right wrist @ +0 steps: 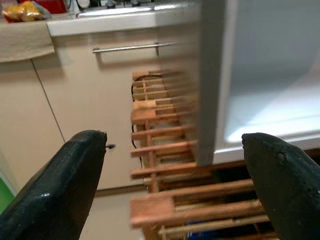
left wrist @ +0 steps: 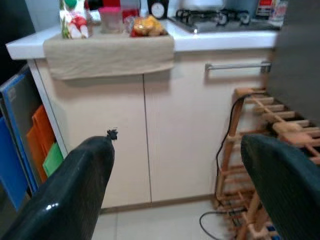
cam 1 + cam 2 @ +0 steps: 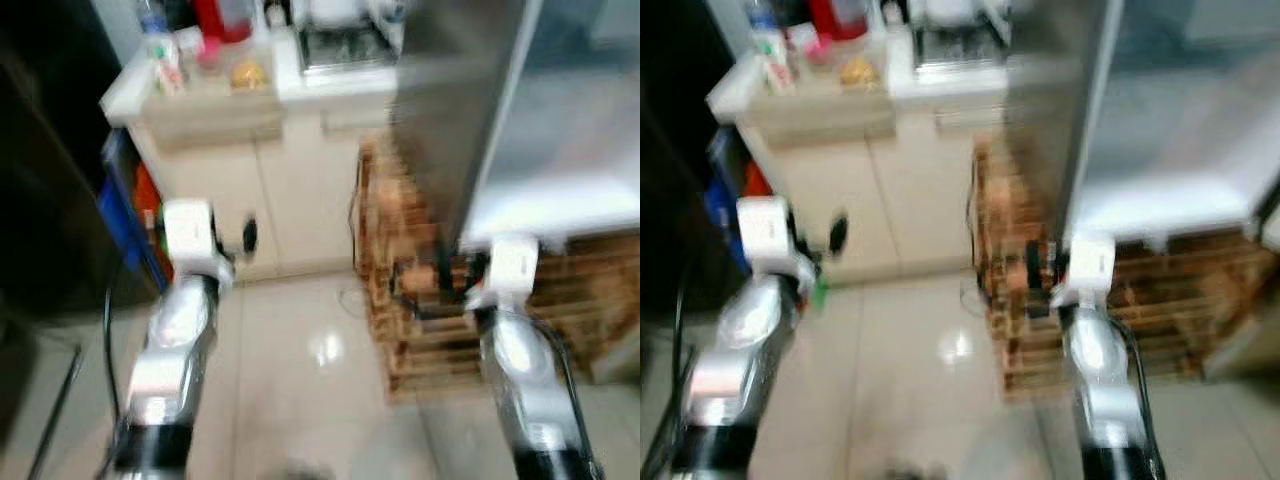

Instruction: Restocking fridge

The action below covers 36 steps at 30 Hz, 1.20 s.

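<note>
Head cameras look down, blurred, at the cabinet; both wrist cameras face it lower, nearer.

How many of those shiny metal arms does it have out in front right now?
2. The left arm reaches over the tiled floor toward the cream cabinet; the right arm stretches toward the wooden rack under the open fridge. Both tools are open and empty.

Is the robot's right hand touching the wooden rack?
Apart. In the right wrist view the right gripper is wide open, holding nothing, and the wooden rack sits beyond its fingertips.
</note>
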### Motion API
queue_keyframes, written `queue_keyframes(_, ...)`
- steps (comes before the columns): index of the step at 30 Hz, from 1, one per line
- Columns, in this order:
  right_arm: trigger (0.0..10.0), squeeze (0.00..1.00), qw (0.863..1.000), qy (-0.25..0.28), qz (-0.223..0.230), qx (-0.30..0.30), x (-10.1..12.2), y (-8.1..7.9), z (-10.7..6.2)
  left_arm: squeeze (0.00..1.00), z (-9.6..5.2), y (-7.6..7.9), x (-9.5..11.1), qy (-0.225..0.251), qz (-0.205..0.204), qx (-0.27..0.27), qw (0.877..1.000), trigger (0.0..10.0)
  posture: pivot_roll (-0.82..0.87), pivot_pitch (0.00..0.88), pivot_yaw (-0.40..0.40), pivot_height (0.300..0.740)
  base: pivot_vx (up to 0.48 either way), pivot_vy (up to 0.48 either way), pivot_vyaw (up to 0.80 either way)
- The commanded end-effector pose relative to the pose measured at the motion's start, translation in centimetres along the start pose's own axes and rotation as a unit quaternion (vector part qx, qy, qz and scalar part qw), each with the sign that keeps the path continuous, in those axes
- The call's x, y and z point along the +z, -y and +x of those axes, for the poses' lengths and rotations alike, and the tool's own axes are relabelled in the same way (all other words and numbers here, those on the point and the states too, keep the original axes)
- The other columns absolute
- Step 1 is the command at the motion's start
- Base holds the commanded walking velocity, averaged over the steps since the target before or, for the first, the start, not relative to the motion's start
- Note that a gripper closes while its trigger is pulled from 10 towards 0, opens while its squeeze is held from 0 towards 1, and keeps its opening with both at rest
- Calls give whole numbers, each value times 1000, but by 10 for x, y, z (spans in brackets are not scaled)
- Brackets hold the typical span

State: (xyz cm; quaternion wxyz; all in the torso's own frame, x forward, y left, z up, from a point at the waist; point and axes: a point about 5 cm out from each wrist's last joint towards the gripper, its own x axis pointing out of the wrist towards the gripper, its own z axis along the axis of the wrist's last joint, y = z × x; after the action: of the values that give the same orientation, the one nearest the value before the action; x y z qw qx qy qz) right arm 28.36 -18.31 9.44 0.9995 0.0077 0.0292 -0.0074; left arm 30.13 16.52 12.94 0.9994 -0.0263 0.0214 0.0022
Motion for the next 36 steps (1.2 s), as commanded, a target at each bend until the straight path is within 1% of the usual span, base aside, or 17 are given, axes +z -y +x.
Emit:
queue_keyframes(1,10000,0,1000,5,1,2,2,-1,1,0,1,-4,1,-3,12,12,1000,10000,-87,0,90,740,0,0,575)
queue_keyframes(3,10000,0,1000,5,0,3,2,-2,4,0,2,-3,4,7,15,7,1000,10000,-81,0,90,740,0,0,569)
queue_keyframes(7,10000,0,1000,6,7,3,3,-2,9,0,3,-3,10,23,4,-7,1000,10000,-76,0,90,740,0,0,566)
queue_keyframes(10,10000,0,1000,20,3,18,9,-8,13,0,6,-5,13,26,-4,3,1000,10000,-62,0,90,740,360,0,554)
queue_keyframes(14,10000,0,1000,22,8,20,10,-11,16,0,10,-2,16,30,-6,7,1000,10000,-49,0,79,740,454,0,536)
queue_keyframes(16,10000,0,1000,19,10,13,9,-10,16,0,12,-1,19,35,-3,5,999,10000,-47,0,76,740,480,0,531)
queue_keyframes(20,10000,0,1000,21,9,11,8,-9,16,0,15,-2,23,42,3,-12,999,10000,-44,0,62,740,480,0,0)
queue_keyframes(22,10000,0,1000,22,0,9,9,-10,16,0,17,-3,23,43,0,-16,999,10000,-47,0,58,740,480,0,0)
queue_keyframes(24,10000,0,1000,22,8,7,9,-11,16,0,18,-4,22,40,-2,-17,999,10000,-48,0,56,740,480,0,-769)
queue_keyframes(32,10000,0,1000,29,-2,8,13,-11,18,0,21,3,20,44,-13,-26,999,10000,-62,0,40,740,480,0,-760)
queue_keyframes(34,10000,0,999,30,-12,11,15,-9,20,0,22,10,21,51,-8,-46,998,10000,-68,0,38,740,480,0,-400)
queue_keyframes(36,10000,0,999,30,-13,11,16,-9,20,0,22,11,21,52,-8,-49,997,10000,-69,0,39,740,480,0,-800)
